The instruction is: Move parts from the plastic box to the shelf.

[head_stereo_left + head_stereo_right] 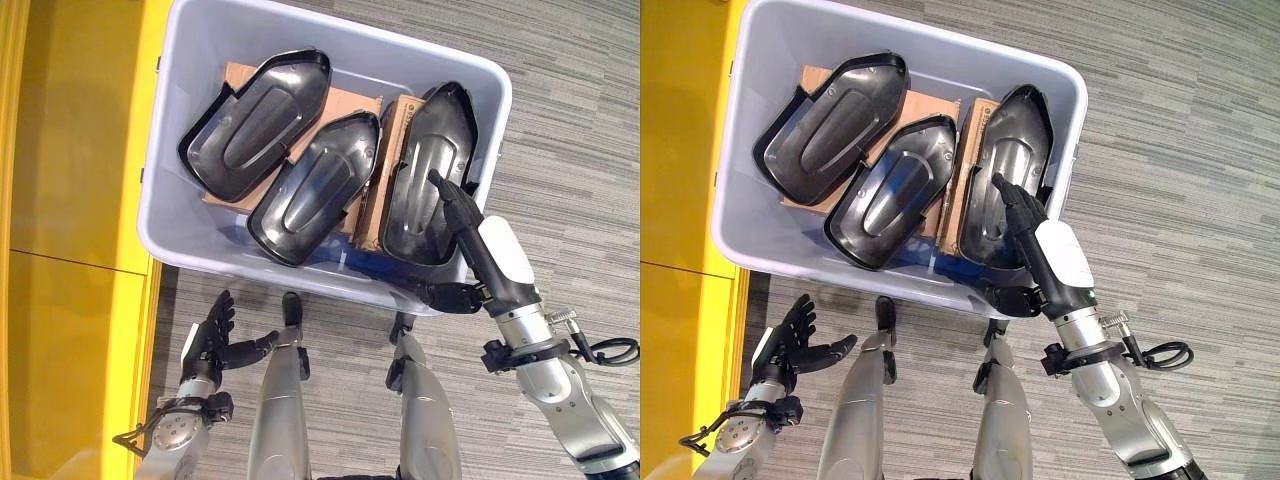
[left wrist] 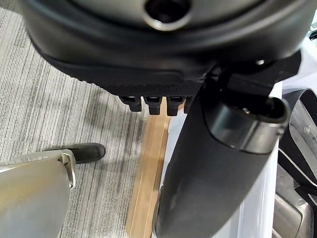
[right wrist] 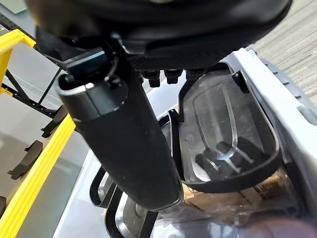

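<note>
Left eye view: the right hand reaches over the plastic box rim, fingers straight, tips hovering above the rightmost black part, nothing grasped. Two more parts lie beside it. The left hand hangs relaxed below the box.

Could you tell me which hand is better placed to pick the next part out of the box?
The right hand: its straight fingers already reach over the box rim above the rightmost part. The left hand hangs open below the box, touching nothing.
</note>
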Controlling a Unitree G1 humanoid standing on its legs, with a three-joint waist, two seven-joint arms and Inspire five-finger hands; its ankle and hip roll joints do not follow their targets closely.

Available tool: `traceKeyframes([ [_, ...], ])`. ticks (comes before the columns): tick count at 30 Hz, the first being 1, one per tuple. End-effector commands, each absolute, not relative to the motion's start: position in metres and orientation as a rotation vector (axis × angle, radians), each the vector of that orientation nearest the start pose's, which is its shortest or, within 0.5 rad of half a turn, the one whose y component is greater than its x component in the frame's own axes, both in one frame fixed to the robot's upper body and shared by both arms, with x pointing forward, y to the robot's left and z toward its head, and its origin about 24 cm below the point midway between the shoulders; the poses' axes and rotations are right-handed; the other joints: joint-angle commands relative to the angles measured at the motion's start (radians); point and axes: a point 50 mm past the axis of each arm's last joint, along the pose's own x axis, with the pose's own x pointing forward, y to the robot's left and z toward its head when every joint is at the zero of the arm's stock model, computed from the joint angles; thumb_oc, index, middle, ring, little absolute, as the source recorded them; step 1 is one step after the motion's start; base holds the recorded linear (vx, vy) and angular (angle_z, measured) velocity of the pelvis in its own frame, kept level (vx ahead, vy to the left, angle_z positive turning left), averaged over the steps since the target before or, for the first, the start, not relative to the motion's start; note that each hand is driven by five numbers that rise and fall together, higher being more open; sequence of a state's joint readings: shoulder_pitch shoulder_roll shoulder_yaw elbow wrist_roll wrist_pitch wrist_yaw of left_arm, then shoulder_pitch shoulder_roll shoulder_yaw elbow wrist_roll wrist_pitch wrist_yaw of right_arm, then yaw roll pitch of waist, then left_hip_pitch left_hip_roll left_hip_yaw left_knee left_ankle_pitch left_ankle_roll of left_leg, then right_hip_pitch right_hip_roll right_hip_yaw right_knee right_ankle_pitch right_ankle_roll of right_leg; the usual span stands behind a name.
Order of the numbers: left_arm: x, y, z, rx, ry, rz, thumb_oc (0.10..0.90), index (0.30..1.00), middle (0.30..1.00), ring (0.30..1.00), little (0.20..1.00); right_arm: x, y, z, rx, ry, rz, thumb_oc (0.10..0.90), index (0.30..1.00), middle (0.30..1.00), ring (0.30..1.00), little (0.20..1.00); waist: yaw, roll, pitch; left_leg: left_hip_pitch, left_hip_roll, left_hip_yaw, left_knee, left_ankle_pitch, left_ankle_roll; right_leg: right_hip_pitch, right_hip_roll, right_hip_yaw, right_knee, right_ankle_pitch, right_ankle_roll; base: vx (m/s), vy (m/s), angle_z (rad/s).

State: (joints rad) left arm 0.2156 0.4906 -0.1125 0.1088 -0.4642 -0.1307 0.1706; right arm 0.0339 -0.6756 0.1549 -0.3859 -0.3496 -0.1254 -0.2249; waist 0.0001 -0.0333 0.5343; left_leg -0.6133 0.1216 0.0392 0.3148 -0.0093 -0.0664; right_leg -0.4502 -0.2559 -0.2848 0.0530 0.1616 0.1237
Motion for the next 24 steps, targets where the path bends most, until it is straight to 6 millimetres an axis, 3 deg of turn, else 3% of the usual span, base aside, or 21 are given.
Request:
traceKeyframes([
  [1, 0.174, 0.269, 0.008, 0.097, 0.19, 0.253, 0.9, 1.0, 1.0, 1.0, 1.0, 0.22, -0.177, 0.181, -0.957, -0.803, 0.034, 0.9, 1.0, 1.0, 1.0, 1.0, -0.001, 0.009, -0.014, 0.025, 0.035, 0.044, -0.053, -0.006, -0.006, 0.104, -0.049, -0.017, 0.144, -0.21, 0.048, 0.0, 0.0, 0.0],
  [12, 0.173, 0.268, 0.008, 0.102, 0.186, 0.258, 0.9, 1.0, 1.0, 1.0, 1.0, 0.226, -0.177, 0.183, -1.026, -0.829, -0.025, 0.9, 1.0, 1.0, 1.0, 1.0, 0.006, 0.021, -0.014, 0.013, 0.028, 0.047, -0.047, -0.009, -0.003, 0.095, -0.052, -0.016, 0.148, -0.213, 0.047, 0.0, 0.0, 0.0],
  [24, 0.175, 0.267, 0.009, 0.093, 0.176, 0.269, 0.9, 1.0, 1.0, 1.0, 1.0, 0.229, -0.174, 0.168, -1.018, -0.756, 0.014, 0.9, 1.0, 1.0, 1.0, 1.0, 0.008, 0.024, -0.014, 0.0, 0.024, 0.045, -0.049, -0.006, -0.001, 0.077, -0.053, -0.012, 0.157, -0.215, 0.044, 0.0, 0.0, 0.0],
])
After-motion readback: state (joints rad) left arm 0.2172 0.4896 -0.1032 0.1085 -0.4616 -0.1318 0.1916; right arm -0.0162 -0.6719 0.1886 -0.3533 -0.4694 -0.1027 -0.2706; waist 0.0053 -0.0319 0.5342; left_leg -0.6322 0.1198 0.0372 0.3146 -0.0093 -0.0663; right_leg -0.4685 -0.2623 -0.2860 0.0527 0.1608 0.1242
